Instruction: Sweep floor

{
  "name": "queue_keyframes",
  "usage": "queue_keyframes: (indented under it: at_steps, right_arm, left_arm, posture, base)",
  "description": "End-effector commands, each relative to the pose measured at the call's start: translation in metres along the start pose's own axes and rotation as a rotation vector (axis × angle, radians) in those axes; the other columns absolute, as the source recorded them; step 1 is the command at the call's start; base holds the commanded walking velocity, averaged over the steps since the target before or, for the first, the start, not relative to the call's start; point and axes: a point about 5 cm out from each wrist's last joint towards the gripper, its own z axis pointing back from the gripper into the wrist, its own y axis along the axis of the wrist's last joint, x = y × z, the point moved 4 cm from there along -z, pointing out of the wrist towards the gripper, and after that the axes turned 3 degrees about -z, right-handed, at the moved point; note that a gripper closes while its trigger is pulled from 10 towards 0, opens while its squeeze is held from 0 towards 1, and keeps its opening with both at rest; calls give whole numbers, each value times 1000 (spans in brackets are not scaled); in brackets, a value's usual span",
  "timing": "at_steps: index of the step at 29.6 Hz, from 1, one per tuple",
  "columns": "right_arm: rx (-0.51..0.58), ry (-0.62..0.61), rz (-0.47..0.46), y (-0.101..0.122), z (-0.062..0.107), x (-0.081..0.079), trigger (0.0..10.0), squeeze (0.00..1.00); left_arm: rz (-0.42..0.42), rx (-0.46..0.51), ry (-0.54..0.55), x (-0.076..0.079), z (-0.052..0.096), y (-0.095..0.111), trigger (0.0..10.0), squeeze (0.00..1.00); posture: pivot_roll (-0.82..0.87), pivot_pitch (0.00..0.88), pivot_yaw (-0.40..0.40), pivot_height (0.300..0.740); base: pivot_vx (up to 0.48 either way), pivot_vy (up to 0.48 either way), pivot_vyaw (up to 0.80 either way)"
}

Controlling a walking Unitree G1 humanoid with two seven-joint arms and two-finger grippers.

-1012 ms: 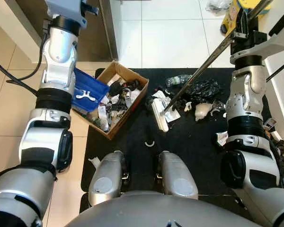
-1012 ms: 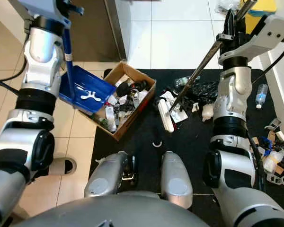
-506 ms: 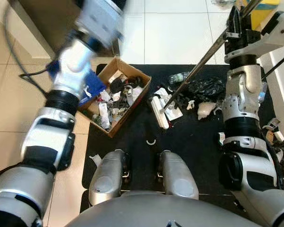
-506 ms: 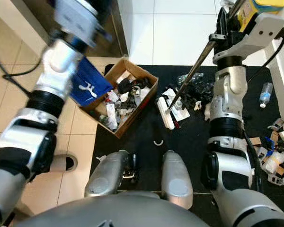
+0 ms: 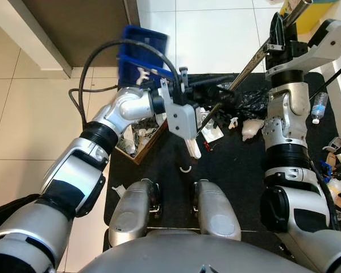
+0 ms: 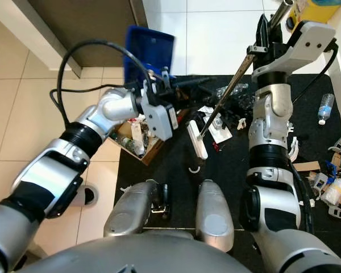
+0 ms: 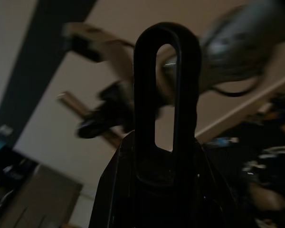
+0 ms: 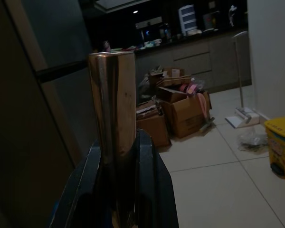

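The right gripper (image 8: pixel 118 190) is clamped on the broom handle (image 5: pixel 256 60), its head (image 6: pixel 198 140) among litter on the black mat (image 6: pixel 227 170) – left gripper (image 7: pixel 165 156) lifts the blue dustpan (image 5: pixel 141 52) at 11 o'clock, fingers closed on its handle.

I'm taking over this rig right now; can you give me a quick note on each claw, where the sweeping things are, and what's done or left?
Right claw: shut on the long metal broom handle; its white brush head rests on the black mat.
Left claw: holds the blue plastic dustpan raised above the brown cardboard box, which already holds rubbish.
Left to do: scattered litter on the mat beside the brush, more at the mat's right edge.
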Motion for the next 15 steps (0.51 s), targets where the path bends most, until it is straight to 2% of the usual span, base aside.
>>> queue_keyframes:
  at_steps: [1,5,12,15]
  right_arm:
    - [48,7,6,10,-1,-2,10000,0]
    - [50,2,6,11,-2,-1,10000,0]
    - [49,5,3,11,-4,-1,10000,0]
    - [48,7,3,11,-5,-2,10000,0]
  left_arm:
    - [-41,28,-81,9,4,4,10000,110]
    - [-69,3,-177,23,14,-1,10000,114]
    - [-83,-26,-202,24,19,-6,10000,118]
    - [-92,-45,-173,18,21,-9,10000,118]
  posture:
    - [25,45,89,740]
    - [30,43,86,740]
    - [36,42,80,740]
    - [37,42,76,740]
  base:
    - [0,0,0]
    - [0,0,0]
    - [0,0,0]
    - [0,0,0]
